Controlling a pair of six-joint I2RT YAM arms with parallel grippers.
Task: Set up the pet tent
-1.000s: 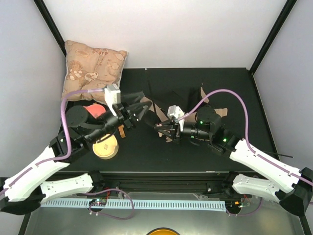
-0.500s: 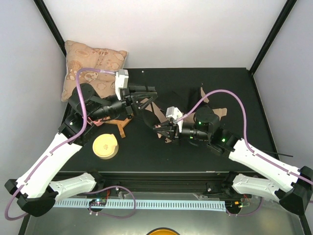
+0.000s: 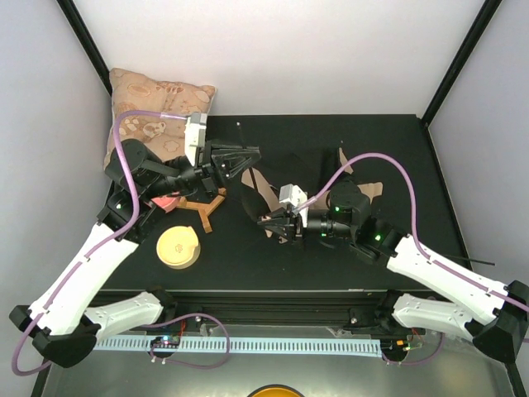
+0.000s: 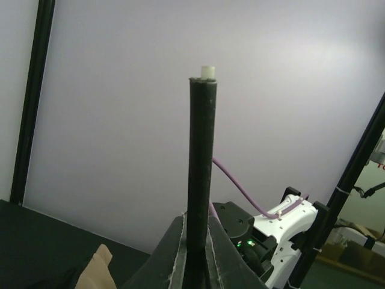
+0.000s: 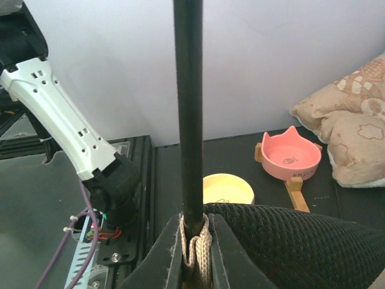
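The pet tent (image 3: 374,188) lies flat on the black table, dark fabric with tan flaps showing. In the left wrist view a thin black pole (image 4: 200,156) with a white tip stands straight up between the jaws, and my left gripper (image 4: 195,256) is shut on it. From above, the left gripper (image 3: 246,155) sits over the tent's left part. My right gripper (image 5: 196,250) is shut on another stretch of black pole (image 5: 189,108) together with a beige webbing loop, next to black mesh fabric (image 5: 295,241). In the top view the right gripper (image 3: 270,223) is at the tent's near left edge.
A puffy beige cushion (image 3: 157,112) lies at the back left corner. A pink cat bowl (image 5: 289,153) on a wooden stand (image 3: 205,208) and a yellow bowl (image 3: 178,246) sit at the left front. Black frame posts stand at the back corners.
My left gripper has shifted a little toward the back and is shut on the pole. The right gripper stays shut and has barely shifted left.
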